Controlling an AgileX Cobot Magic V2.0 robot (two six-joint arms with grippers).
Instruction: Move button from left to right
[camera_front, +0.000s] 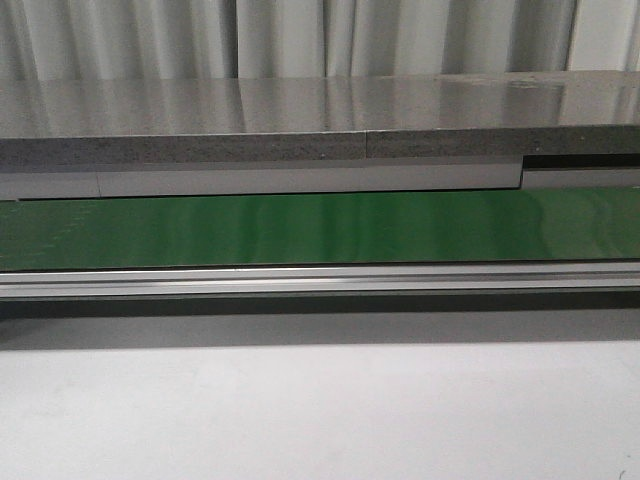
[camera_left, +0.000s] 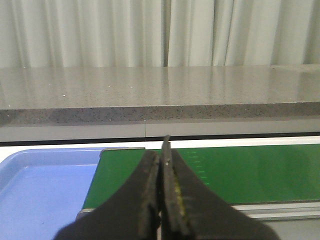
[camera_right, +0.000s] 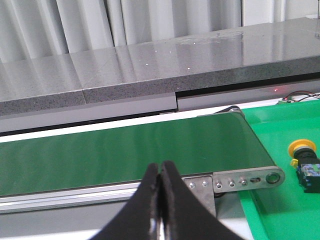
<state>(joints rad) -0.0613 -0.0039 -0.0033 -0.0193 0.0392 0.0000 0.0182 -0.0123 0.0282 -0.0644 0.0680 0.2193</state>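
The button (camera_right: 305, 163), a yellow round head on a dark boxy body, lies on its side in the green tray (camera_right: 280, 210), seen only in the right wrist view. My right gripper (camera_right: 161, 172) is shut and holds nothing; it hangs near the green conveyor belt's (camera_right: 125, 150) end, apart from the button. My left gripper (camera_left: 161, 160) is also shut with nothing between its fingers, poised over the other end of the belt (camera_left: 240, 172). The front view shows the belt (camera_front: 320, 228) bare and neither gripper.
A blue tray (camera_left: 35, 190) sits beside the belt's left end. An aluminium rail (camera_front: 320, 279) runs along the belt's near side, with a bolted end bracket (camera_right: 245, 180). A grey stone ledge (camera_front: 300, 125) and curtains stand behind. White tabletop (camera_front: 320, 410) lies in front.
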